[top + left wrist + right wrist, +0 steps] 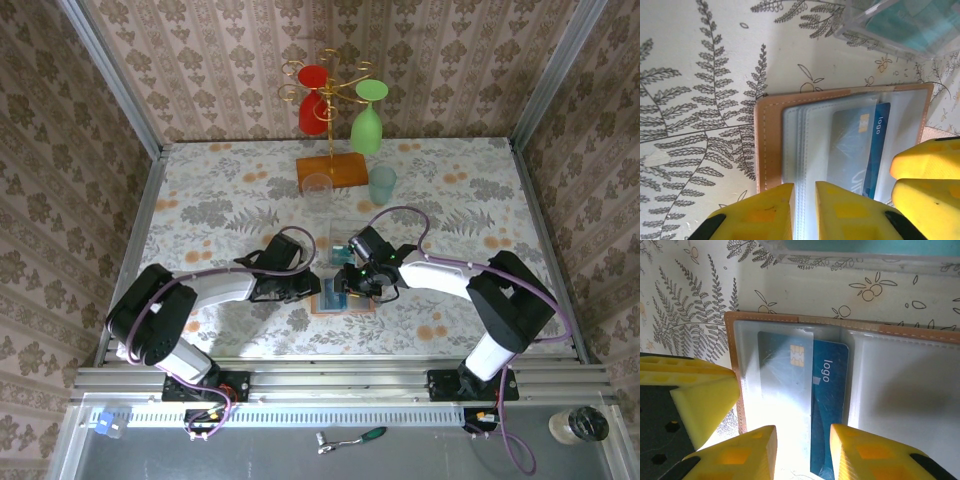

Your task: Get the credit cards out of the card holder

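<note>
The flowered counter (pixel 220 200) carries a glass rack (pixel 333 170) on an orange base toward 12 o'clock. A clear plastic box (pixel 348 232) sits just in front of the rack, likely as the place for whatever comes out. Just beyond the box toward 6 o'clock, the card holder (pixel 769 145) lies open and flat between the two arms, pockets facing up so that their contents can be reached from above. The left gripper (pixel 804 200) comes in from 9 o'clock. Its jaws are drawn nearly together with the edge of the frosted pocket leaves in the narrow gap, which looks like a pinch meant to pin the card holder against sliding. The right gripper (pixel 802 440) comes in from 3 o'clock with its jaws apart, straddling the near end of a blue credit card (pixel 829 405) marked "logo". That card pokes bare from its pocket beside a chip seen through the plastic. Whether chip and logo belong to one card cannot be told. The straddle suggests a grasp being prepared, not yet made.
</note>
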{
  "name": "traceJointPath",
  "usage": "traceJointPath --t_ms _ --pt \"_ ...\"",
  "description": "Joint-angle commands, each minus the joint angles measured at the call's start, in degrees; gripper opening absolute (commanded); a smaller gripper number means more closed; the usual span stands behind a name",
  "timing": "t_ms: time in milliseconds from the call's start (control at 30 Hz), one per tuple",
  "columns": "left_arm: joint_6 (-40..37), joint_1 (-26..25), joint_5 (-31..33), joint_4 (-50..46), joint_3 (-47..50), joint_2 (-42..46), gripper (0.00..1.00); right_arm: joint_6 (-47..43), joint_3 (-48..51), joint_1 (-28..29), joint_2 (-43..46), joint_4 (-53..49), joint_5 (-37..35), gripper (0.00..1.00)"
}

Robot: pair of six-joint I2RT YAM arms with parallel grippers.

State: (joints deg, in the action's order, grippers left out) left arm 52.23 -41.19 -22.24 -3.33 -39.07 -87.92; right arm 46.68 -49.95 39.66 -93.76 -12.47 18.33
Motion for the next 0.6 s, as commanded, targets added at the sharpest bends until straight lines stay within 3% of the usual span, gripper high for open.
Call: traceJointPath --t_ms 0,567 --pt "-1.7 -0.2 0.7 -3.0 -2.7 1.7 0.19 -0.6 -1.1 0.0 1.5 -2.4 -1.7 0.34" --pt "-2.2 -2.9 1.4 -3.9 -5.2 -2.8 0.05 -1.1 -0.1 -1.3 0.5 -1.8 -0.6 0.34"
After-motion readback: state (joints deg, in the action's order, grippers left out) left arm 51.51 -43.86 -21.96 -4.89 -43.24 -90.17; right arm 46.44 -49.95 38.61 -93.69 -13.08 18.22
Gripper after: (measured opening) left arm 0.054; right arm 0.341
